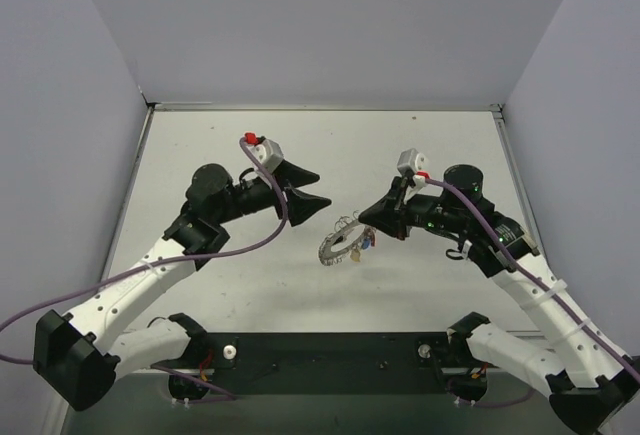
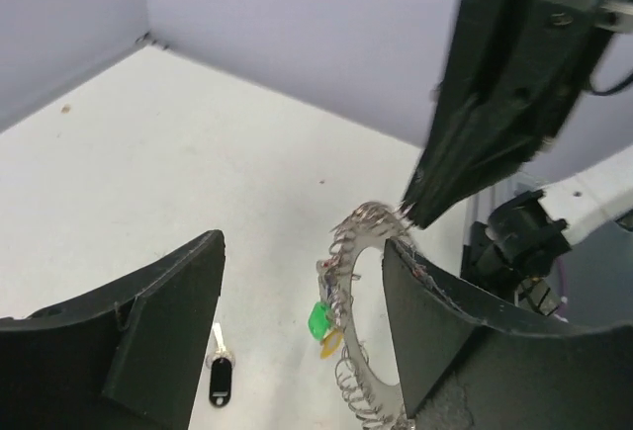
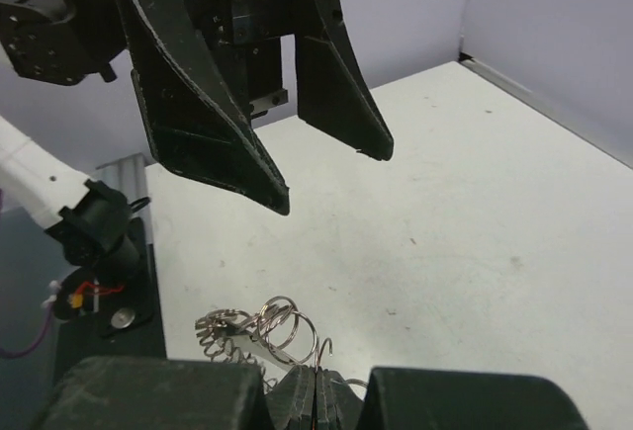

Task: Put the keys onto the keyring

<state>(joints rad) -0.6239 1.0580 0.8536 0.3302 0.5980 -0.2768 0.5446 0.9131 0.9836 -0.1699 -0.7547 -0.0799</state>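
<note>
The keyring [image 1: 335,245], a silvery ring fringed with small wire loops, hangs tilted above the table's middle. My right gripper [image 1: 368,218] is shut on its upper rim; in the right wrist view the jaws [image 3: 316,395] pinch a wire loop beside the keyring [image 3: 253,348]. A green-headed key [image 2: 318,320] and a yellow-headed key [image 2: 331,343] dangle from the keyring [image 2: 360,369]. A black-headed key [image 2: 220,378] lies flat on the table. My left gripper [image 1: 322,190] is open with nothing in it, just left of the ring, its right finger [image 2: 435,321] in front of the ring.
The white table [image 1: 250,285] is walled by grey panels at the left, back and right. The black mounting rail [image 1: 330,360] with both arm bases runs along the near edge. The left gripper [image 3: 331,173] hangs close opposite the right one.
</note>
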